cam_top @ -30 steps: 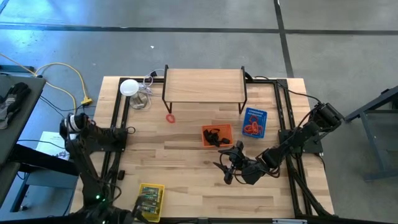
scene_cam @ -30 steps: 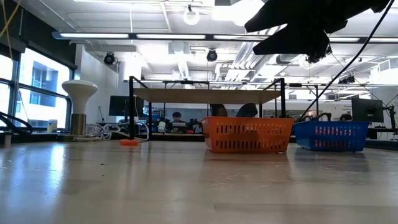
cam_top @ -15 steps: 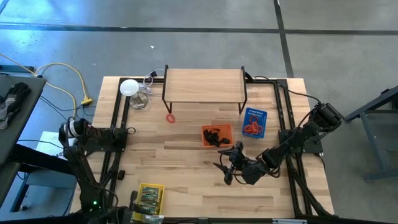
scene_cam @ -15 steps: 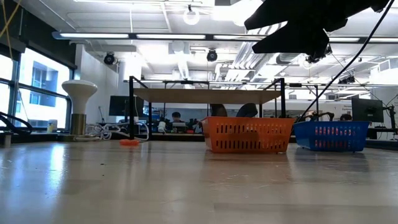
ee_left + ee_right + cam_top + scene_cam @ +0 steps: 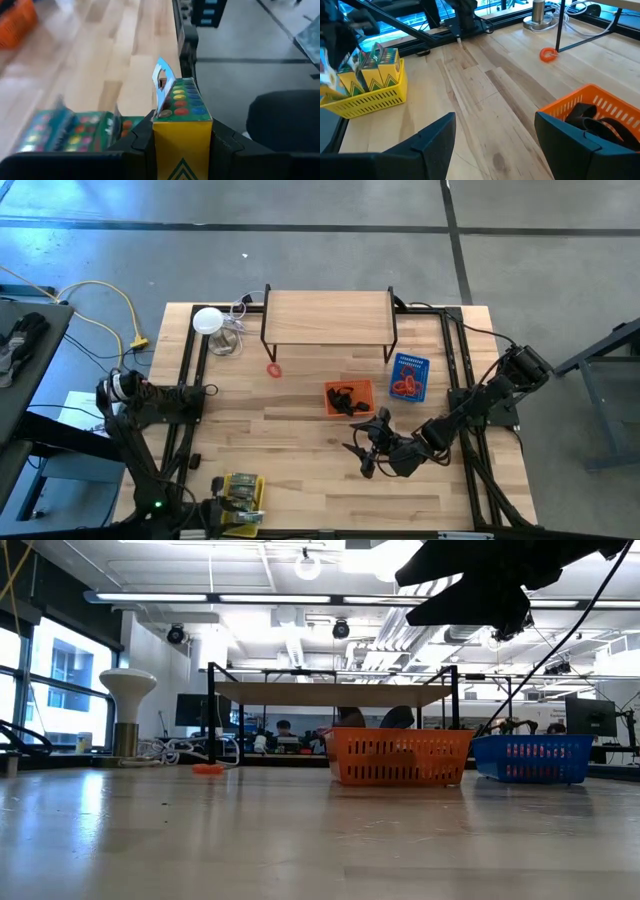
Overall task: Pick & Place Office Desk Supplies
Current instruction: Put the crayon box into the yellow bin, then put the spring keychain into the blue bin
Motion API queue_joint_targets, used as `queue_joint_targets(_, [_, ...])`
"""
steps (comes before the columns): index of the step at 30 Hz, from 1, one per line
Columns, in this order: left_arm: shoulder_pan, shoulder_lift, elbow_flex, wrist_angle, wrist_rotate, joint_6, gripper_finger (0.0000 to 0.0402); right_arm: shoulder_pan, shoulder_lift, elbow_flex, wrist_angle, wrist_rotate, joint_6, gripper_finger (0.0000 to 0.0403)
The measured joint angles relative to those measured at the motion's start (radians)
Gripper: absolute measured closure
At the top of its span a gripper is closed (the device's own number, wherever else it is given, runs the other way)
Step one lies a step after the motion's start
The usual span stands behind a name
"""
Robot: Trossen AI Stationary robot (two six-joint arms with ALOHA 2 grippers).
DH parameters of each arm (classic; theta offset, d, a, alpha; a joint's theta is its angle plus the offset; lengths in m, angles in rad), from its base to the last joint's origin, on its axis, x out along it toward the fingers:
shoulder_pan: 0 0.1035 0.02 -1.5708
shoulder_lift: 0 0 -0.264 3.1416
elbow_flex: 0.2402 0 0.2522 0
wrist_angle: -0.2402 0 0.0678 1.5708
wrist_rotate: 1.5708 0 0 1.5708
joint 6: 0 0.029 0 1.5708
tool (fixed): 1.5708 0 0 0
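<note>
My left gripper (image 5: 220, 511) is at the table's near left corner, beside the yellow basket (image 5: 245, 500), shut on a yellow-green pack (image 5: 182, 112). More packs (image 5: 372, 65) stand in that basket. My right gripper (image 5: 365, 445) hangs open over the table's middle, just on the near side of the orange basket (image 5: 349, 397), which holds black clips (image 5: 585, 117). The blue basket (image 5: 408, 376) holds red bands. One red band (image 5: 274, 369) lies flat on the table near the shelf's left leg. My left gripper pinches the pack's near end (image 5: 182, 131) between its two fingers, one on each long side. The fingers lie along the pack, slanting downward. The pack points away from the wrist with its hang tab (image 5: 161, 82) up, clear of the packs (image 5: 65, 131) below.
A wooden shelf (image 5: 328, 317) on black legs spans the far side. A white round disc on a stand (image 5: 207, 320) and cables sit at the far left. Black frame rails (image 5: 186, 395) run along both table sides. Bare wood lies between the baskets.
My left gripper has sunk toward the yellow basket with the pack and has turned at the wrist, tipping further down. My right gripper has kept still.
</note>
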Motion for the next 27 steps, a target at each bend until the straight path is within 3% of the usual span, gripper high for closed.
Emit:
queue_joint_targets(4, [0.034, 0.025, 0.002, 0.01, 0.081, -0.052, 0.0291, 0.0, 0.0, 0.0, 0.001, 0.002, 0.0, 0.0144])
queue_joint_targets(8, [0.04, 0.031, 0.002, 0.021, 0.091, -0.066, 0.0277, 0.0, 0.0, 0.0, 0.001, 0.004, 0.0, 0.0144])
queue_joint_targets(19, [-0.036, 0.033, -0.002, 0.099, -0.023, 0.152, 0.027, 0.0, 0.0, 0.0, 0.001, 0.004, 0.0, 0.0144])
queue_joint_targets(27, [-0.073, -0.02, -0.002, 0.121, -0.132, 0.197, 0.0269, 0.0, 0.0, 0.0, 0.001, 0.004, 0.0, 0.0144])
